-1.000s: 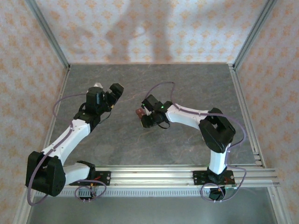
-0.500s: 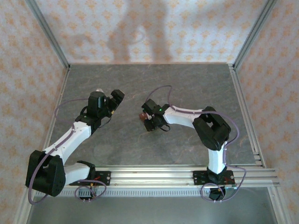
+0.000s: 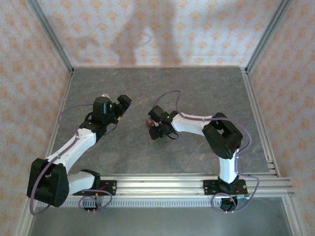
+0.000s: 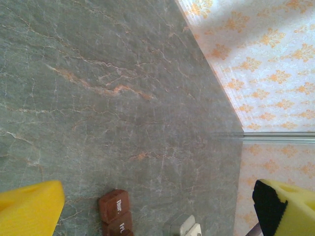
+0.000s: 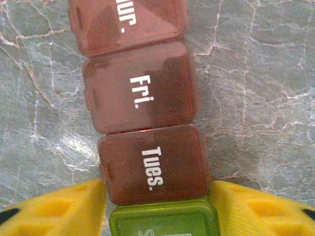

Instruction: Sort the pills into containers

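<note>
Axis: strip (image 5: pixel 142 98) runs straight ahead from right tool (image 5: pixel 158 214), green end nearest.
Right: pads (image 5: pixel 49 211) flank strip; grip cannot be told.
Left: left tool (image 4: pixel 157 206) wide open, empty, farther off.

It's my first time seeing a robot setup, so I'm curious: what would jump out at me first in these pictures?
The reddish-brown pill organizer, with lids marked Fri. and Tues. and a green compartment at one end, lies on the grey marbled table right under the right wrist camera. Bright yellow foam fingers of the right end effector sit on either side of it. The left end effector stands wide open a little way off.
</note>
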Controlling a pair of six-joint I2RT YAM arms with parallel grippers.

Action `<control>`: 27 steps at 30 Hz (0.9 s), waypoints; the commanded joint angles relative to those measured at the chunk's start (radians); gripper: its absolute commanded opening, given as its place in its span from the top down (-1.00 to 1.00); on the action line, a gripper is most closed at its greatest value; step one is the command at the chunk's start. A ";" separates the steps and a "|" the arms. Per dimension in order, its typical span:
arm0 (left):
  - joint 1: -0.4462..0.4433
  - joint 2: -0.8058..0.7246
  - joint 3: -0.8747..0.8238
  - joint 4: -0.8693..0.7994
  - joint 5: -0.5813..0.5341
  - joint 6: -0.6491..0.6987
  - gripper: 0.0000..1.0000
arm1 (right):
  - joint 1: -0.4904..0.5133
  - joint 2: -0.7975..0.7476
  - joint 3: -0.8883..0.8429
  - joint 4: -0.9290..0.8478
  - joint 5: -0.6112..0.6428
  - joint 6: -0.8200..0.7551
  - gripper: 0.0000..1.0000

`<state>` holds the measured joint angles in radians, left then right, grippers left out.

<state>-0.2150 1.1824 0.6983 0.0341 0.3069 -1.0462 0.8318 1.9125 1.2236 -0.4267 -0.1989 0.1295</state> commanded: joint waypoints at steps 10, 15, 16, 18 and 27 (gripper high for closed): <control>0.006 -0.003 -0.003 0.027 0.015 0.006 -0.96 | -0.012 0.033 0.030 0.012 0.101 0.024 -0.29; 0.005 0.000 -0.002 0.030 0.017 0.005 -0.96 | -0.011 0.045 0.039 0.017 0.102 0.031 -0.28; 0.006 0.002 -0.002 0.031 0.018 0.006 -0.97 | -0.011 0.048 0.042 0.017 0.102 0.031 -0.26; 0.006 0.005 -0.002 0.033 0.020 0.006 -0.96 | -0.012 0.053 0.046 0.020 0.097 0.033 -0.24; 0.006 0.010 -0.006 0.038 0.026 0.005 -0.97 | -0.011 0.078 0.081 0.023 0.088 0.041 -0.20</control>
<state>-0.2150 1.1835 0.6983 0.0357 0.3264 -1.0462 0.8349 1.9450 1.2739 -0.4580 -0.1589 0.1646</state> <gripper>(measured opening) 0.982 0.602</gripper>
